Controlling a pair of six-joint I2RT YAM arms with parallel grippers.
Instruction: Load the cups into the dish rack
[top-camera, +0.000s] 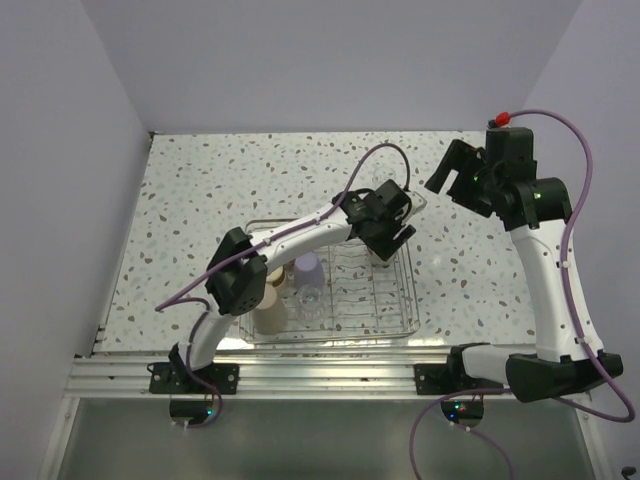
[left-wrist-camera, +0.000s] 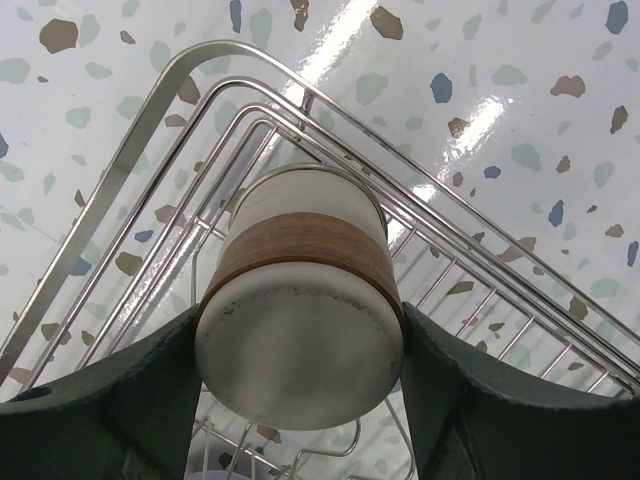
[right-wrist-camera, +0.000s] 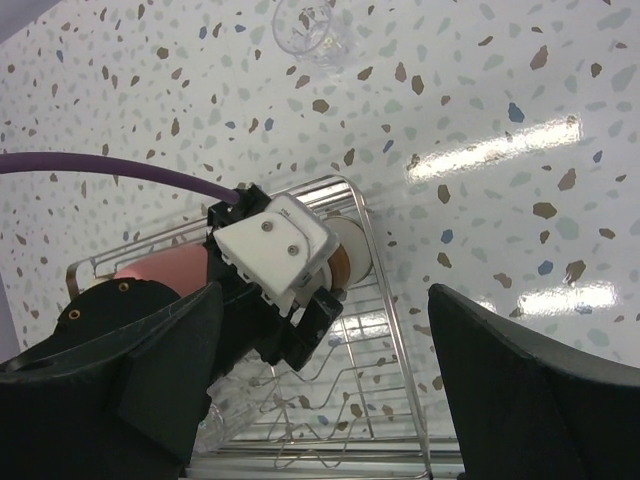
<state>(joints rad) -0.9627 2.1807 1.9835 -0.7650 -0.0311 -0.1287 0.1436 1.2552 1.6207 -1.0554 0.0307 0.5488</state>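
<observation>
- In the top view, the left gripper (top-camera: 392, 228) and its white camera mount covered most of the held cup; only a small part showed below the gripper.
- The banded cup (left-wrist-camera: 300, 300) was pale with a brown band round its middle. Its far end, the mouth, was hidden behind its own body.
- I could not tell whether the cup touched the grid floor or hung just above it.
- The left fingers (left-wrist-camera: 150, 390) pressed against both sides of the cup, clamped on it near the closed end. The bottom edge of the frame cut off the finger roots.
- The cup sat at the far right corner of the dish rack (top-camera: 340, 340), inside the curved corner wires.
- The scuffed closed end faced the left wrist camera. The long axis ran away from it, toward the corner wires and the speckled table (top-camera: 200, 190) beyond.
- The right gripper (top-camera: 450, 170) hung raised to the right of the rack, its fingers wide apart with nothing between them.
- A pink cup (right-wrist-camera: 150, 272) showed in the right wrist view, mostly hidden behind the left arm.
- A clear cup (right-wrist-camera: 310, 25) stood on the table beyond the rack, cut by the top edge of the frame.
- At the rack's near left stood a tan cup (top-camera: 270, 312), a lavender cup (top-camera: 308, 268) and a second clear one (top-camera: 311, 300), whose outline was faint. The left arm overlapped that corner.
</observation>
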